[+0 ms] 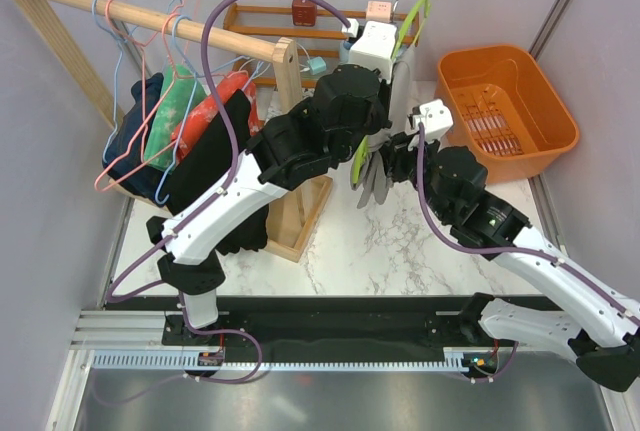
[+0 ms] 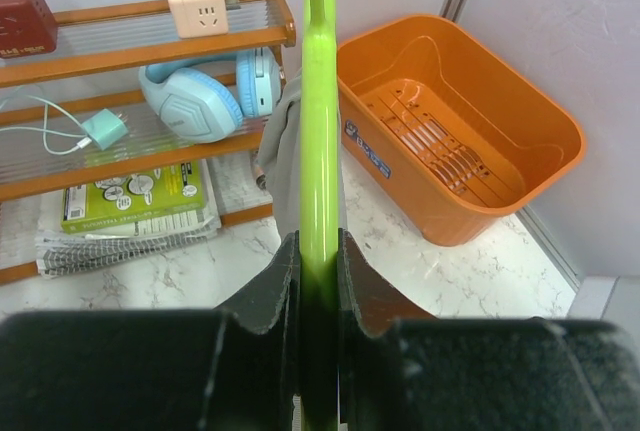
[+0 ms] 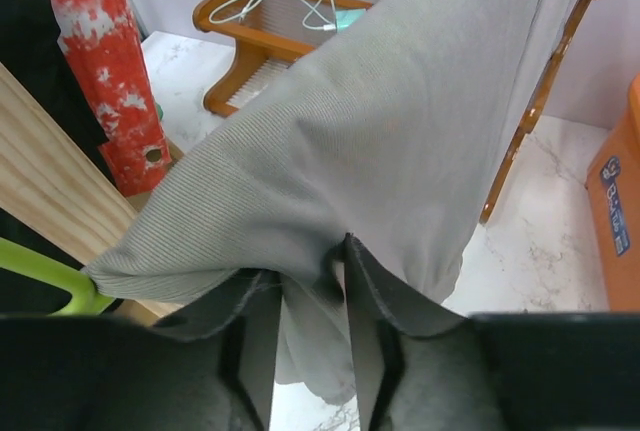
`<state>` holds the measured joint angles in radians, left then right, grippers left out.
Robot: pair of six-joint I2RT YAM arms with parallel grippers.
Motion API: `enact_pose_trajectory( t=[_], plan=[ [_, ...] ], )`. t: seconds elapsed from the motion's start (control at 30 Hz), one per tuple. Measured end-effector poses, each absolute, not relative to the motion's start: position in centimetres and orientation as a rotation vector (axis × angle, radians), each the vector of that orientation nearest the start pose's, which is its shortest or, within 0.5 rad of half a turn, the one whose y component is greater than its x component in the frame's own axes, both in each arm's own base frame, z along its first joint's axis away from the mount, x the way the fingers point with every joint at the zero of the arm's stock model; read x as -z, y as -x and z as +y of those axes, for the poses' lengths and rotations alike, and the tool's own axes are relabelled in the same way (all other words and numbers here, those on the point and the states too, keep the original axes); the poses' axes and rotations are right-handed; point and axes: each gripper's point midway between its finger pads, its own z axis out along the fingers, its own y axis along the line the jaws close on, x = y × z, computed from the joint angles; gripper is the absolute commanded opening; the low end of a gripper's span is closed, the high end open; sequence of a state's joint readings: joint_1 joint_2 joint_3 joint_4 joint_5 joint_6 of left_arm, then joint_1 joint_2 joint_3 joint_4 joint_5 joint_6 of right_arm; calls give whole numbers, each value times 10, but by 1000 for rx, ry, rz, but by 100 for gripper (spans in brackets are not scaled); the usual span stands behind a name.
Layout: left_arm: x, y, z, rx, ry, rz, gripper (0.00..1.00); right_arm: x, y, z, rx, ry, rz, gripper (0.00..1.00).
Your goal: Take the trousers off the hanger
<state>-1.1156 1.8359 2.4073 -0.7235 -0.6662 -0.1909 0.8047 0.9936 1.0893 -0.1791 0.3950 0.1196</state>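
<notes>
Now | step: stripping the trousers [image 3: 380,131] off the hanger [image 2: 320,101]; both hang just beside the orange tub [image 1: 500,71] | left end effector [image 2: 320,251] clenched on the hanger; right end effector [image 3: 312,271] pinching a fold of the trousers | next: probably a steady pull on the fabric; hanger braced firm

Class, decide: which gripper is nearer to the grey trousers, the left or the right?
Right. The right gripper pinches the trousers between its fingers. The left gripper is clamped on the hanger, with the trousers hanging just beside it.
</notes>
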Motion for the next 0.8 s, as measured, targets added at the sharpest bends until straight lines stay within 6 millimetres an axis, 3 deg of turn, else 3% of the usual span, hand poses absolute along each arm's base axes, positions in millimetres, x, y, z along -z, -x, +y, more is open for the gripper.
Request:
enact_pose_trajectory(
  t=[0.13, 0.3, 0.37, 0.4, 0.5, 0.67, 0.8],
  plan=[
    [-477, -298, -380, 412, -305, 1682, 2, -366, -285, 206, -395, 243, 1625, 13],
    [-477, -298, -380, 418, -310, 1682, 2, -376, -280, 200, -405, 229, 1609, 7],
    [-478, -297, -380, 422, -312, 1681, 2, -377, -278, 198, -406, 229, 1608, 13],
    [-479, -296, -379, 424, -312, 1680, 2, -377, -277, 197, -407, 231, 1608, 24],
    [-481, -295, -378, 433, -313, 1677, 2, -375, -270, 199, -429, 267, 1615, 41],
    [-485, -294, -376, 438, -309, 1672, 2, -366, -261, 208, -480, 338, 1646, 57],
    [-485, -294, -376, 439, -309, 1671, 2, -362, -257, 213, -504, 370, 1657, 61]
  ],
)
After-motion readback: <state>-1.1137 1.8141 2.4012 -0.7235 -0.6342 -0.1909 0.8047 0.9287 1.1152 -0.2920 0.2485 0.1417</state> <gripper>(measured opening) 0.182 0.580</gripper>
